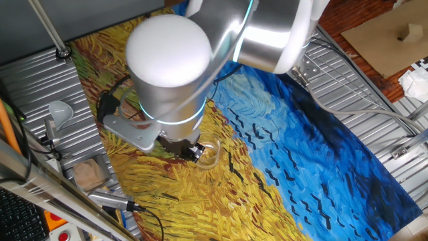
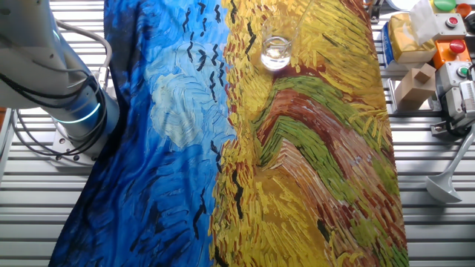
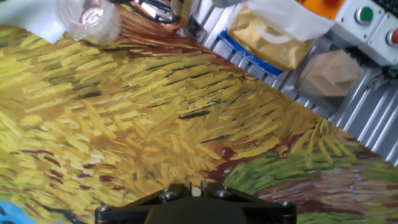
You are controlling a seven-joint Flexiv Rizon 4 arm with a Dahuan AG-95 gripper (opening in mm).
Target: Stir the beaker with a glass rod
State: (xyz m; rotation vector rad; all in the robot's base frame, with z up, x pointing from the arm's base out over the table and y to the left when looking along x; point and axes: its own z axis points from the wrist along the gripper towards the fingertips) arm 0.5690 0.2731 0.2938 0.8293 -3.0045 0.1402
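- Hovering high over the yellow part of the painted tablecloth (image 1: 281, 140), the gripper (image 1: 190, 151) sits under the arm's big white wrist, and its dark tip shows just beside the beaker (image 1: 208, 154).
- In the hand view the black fingers of the gripper (image 3: 193, 193) show at the bottom edge, nearly closed, but I cannot tell whether they pinch anything.
- The other fixed view cuts the gripper off at the top edge, but a thin clear line slants up from the beaker (image 2: 276, 52) towards that edge. It may be the glass rod (image 2: 298, 24); it is too faint to be sure.
- From the hand camera the beaker (image 3: 93, 18) is hidden behind the gripper at the bottom edge, standing upright on the cloth. It looks to hold clear liquid.
- A white ladle (image 1: 60, 112) stands well apart from the gripper, on the metal bench beyond the cloth's edge.
- Judging from this, the step in hand is either bringing the rod into the beaker or stirring it.
- The next move calls for small, gentle circles with the rod kept off the glass wall, since a light beaker could tip or slide on the cloth.
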